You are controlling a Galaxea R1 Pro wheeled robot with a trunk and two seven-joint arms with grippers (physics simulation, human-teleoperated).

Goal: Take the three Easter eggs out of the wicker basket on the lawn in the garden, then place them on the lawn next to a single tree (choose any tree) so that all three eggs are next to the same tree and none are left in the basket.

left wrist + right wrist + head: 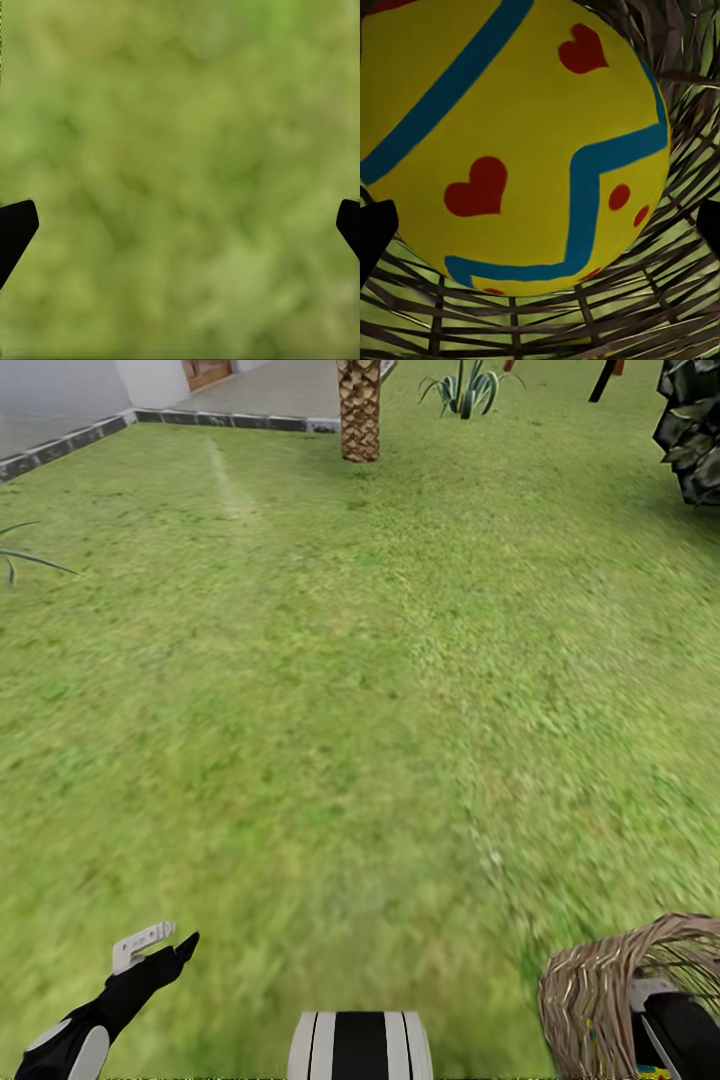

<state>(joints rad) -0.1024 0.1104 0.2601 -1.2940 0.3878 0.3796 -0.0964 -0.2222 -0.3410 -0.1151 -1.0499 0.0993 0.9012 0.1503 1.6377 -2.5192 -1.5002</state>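
Wicker basket at five o'clock above the lawn, one egg seen inside

The wicker basket [600,1000] is held up by the right gripper above the bright green, mottled lawn [330,710] at the head view's five o'clock, cut off by the frame; its brown open weave curves up to a rounded rim. In the right wrist view an Easter egg [510,142] lies against the basket's woven wall [547,322], grass showing through the gaps. The egg is yellow, crossed by blue zigzag bands, with red hearts and red dots.
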